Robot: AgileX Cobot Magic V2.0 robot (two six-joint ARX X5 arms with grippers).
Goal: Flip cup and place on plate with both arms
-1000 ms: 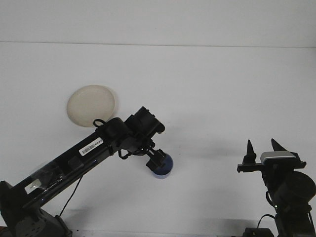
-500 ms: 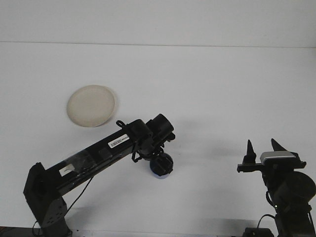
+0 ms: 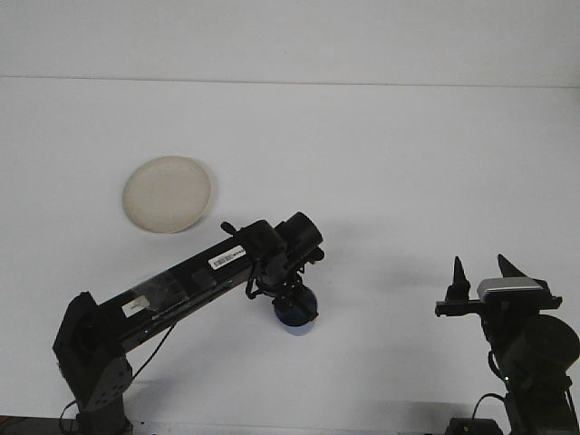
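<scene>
A blue cup (image 3: 299, 317) stands on the white table (image 3: 399, 163), front of centre. My left gripper (image 3: 290, 297) comes down onto it from the upper left, and its black wrist hides most of the cup's top; the hold itself cannot be made out. A cream round plate (image 3: 168, 194) lies flat at the left, well behind the cup, with nothing on it. My right gripper (image 3: 482, 270) stands at the front right, pointing nearly level toward the back and open, holding nothing and far from the cup.
The left arm (image 3: 181, 281) stretches diagonally from its base (image 3: 91, 372) at the front left toward the cup. The table's back edge (image 3: 290, 82) meets a pale wall.
The left arm has swung lower and further forward over the cup, and its base has come into view. The cup has barely shifted. The right arm has not moved.
</scene>
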